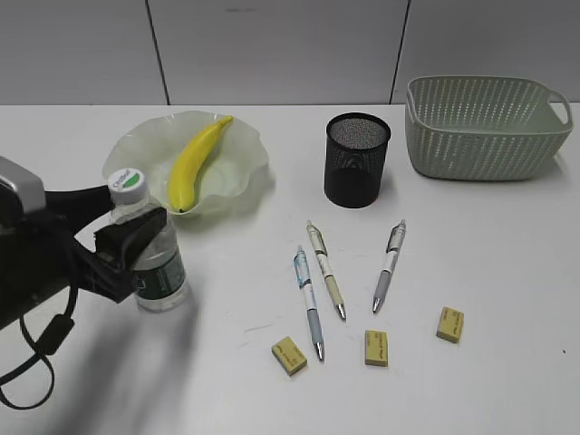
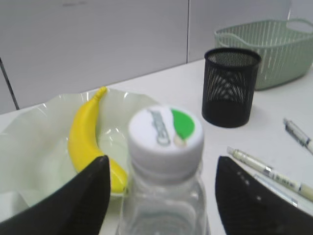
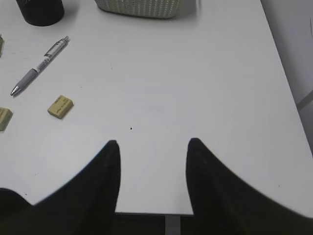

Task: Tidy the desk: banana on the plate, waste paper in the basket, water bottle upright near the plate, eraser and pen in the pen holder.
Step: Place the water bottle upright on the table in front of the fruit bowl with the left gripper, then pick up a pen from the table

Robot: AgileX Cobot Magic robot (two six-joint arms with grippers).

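Note:
The water bottle (image 1: 161, 272) stands upright on the desk (image 1: 507, 254) just in front of the plate (image 1: 245, 136). My left gripper (image 1: 136, 227) is open around its neck, with a gap on each side in the left wrist view (image 2: 163, 164). The banana (image 1: 198, 161) lies on the plate. Three pens (image 1: 325, 270) and three erasers (image 1: 376, 347) lie loose in front of the pen holder (image 1: 356, 160). The basket (image 1: 485, 127) stands at the back right. My right gripper (image 3: 151, 147) is open and empty over the desk's front right edge. No waste paper is in view.
The left wrist view shows the bottle cap (image 2: 165, 132), banana (image 2: 83, 137), plate (image 2: 29, 142), pen holder (image 2: 230, 88) and basket (image 2: 274, 44). The right wrist view shows one pen (image 3: 39, 66), an eraser (image 3: 60, 107) and the desk edge.

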